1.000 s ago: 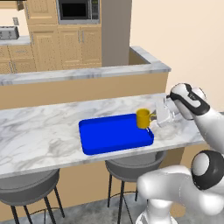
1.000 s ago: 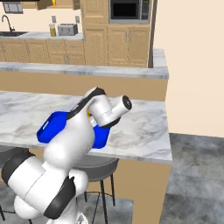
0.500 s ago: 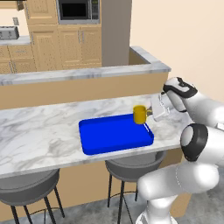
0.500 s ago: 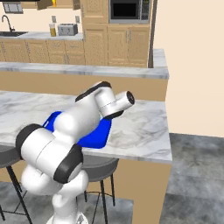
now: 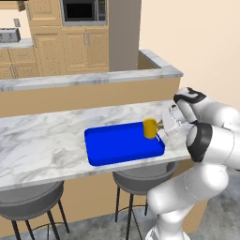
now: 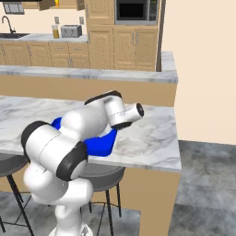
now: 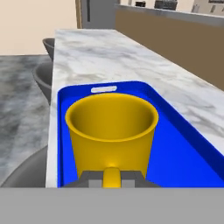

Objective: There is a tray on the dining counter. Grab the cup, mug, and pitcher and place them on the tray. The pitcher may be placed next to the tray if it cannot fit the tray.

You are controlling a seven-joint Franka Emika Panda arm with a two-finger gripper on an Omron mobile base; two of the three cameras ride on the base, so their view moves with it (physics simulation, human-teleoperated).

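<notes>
Light wooden cabinets along far wall, beyond hand, with built-in black microwave above. Silver toaster on far marble worktop; sink faucet at far end in right base view. Raised marble ledge on tan half-wall between kitchen and bar. Plain beige wall behind hand. Round grey stools on black legs tucked below. Mottled grey floor. Even, soft light.

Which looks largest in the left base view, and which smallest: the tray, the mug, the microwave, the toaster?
1. tray
2. microwave, though it stands far back and is cut off at the top
3. toaster, also far back and cut off
4. mug, about the toaster's apparent size
</notes>
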